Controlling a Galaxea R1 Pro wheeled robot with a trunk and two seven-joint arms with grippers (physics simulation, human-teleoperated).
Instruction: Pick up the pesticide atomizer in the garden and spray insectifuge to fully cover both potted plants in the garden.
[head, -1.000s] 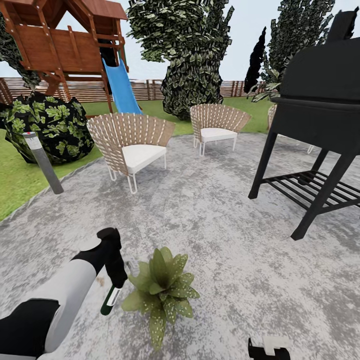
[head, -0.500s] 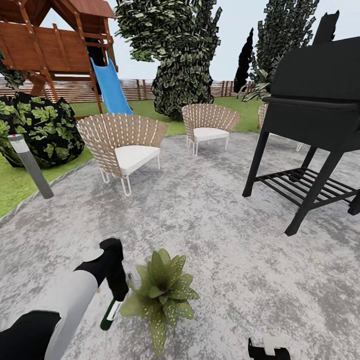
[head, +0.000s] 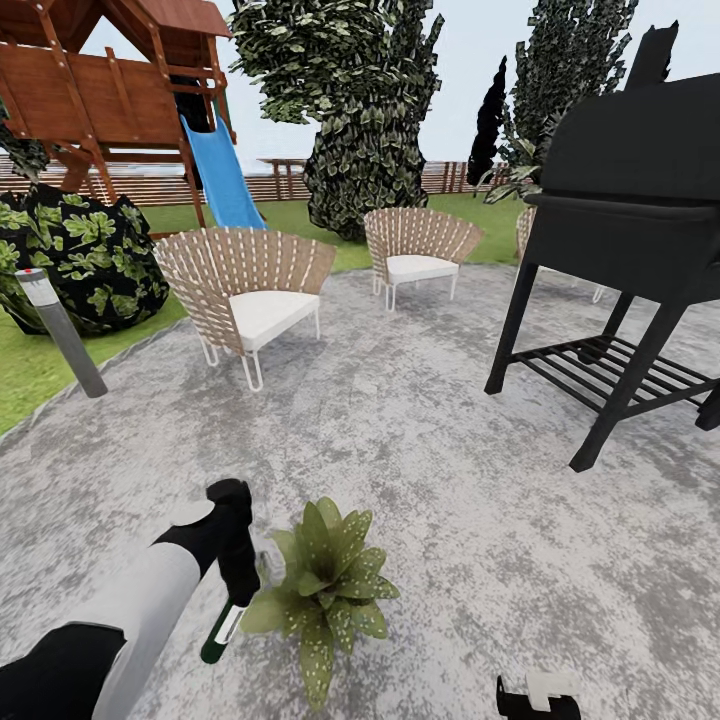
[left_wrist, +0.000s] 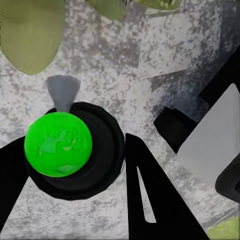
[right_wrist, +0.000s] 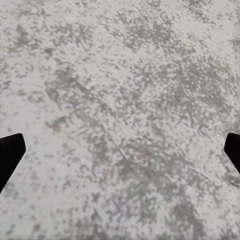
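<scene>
A: One plant (head: 325, 585) shows, low in the frame just left of centre, on the grey patio (head: 450, 450). The second isn't in front of the head camera.

B: And the atomizer (head: 222, 628)?

A: Lower left of the head view, in the left hand (head: 240, 600), hanging tilted with its dark green end down and the white band above it. It sits just beside the plant's left leaves. In the left wrist view the bottle (left_wrist: 59, 145) is seen end-on as a bright green round, with the black fingers (left_wrist: 150, 200) closed against either side of it. A pale cone of spray (left_wrist: 63, 92) seems to fan out from it toward a leaf (left_wrist: 30, 35).

B: What's changed over the last second?

A: Mostly the camera: the chairs (head: 250, 290), the slide (head: 220, 170) and the grill (head: 620, 230) slid left together early on, then held. The left arm has crept slightly down and toward the plant, bottle with it.

B: So spraying is underway?

A: I'd judge so, on this first plant. Whether it's fully covered can't be told.

B: The right hand (head: 538, 697)?

A: At the bottom edge, right of centre. Its wrist view has the fingertips (right_wrist: 10, 155) at opposite edges, spread wide over bare stone, holding nothing.
</scene>
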